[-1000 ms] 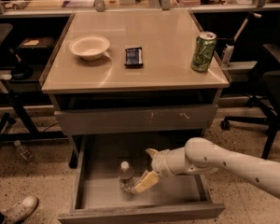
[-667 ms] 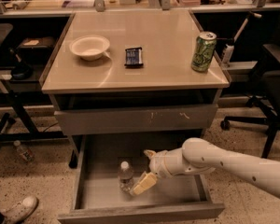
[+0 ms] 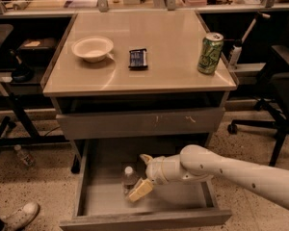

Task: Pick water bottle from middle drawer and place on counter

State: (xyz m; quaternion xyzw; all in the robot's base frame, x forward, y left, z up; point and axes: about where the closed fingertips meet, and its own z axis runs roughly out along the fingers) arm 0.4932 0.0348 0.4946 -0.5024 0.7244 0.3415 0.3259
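Arm is edging a little left compared with a second ago, bringing the gripper (image 3: 138, 176) closer to the water bottle (image 3: 129, 179); bottle is staying put. Gripper is sitting inside the open drawer (image 3: 183, 205), left of middle, reaching in from the right. Fingers are spread wide, one fingertip on the far side (image 3: 144, 157) and one on the near side (image 3: 136, 192), gripping nothing yet. Bottle is standing upright on the drawer floor with its white cap up, just at the mouth of the gap between the fingers. The near finger is overlapping the bottle's base, but I cannot tell if it is touching.

Scratched drawer front (image 3: 139, 122) above is sitting closed. Up on the beige bench (image 3: 168, 78), a white bowl (image 3: 92, 48) is sitting far left, a dark packet (image 3: 138, 58) just right of it, and a green can (image 3: 210, 53) is standing near the right edge. Another small bottle (image 3: 25, 155) is lying on the floor well left of the cabinet, with a shoe (image 3: 21, 214) nearer at the left corner.
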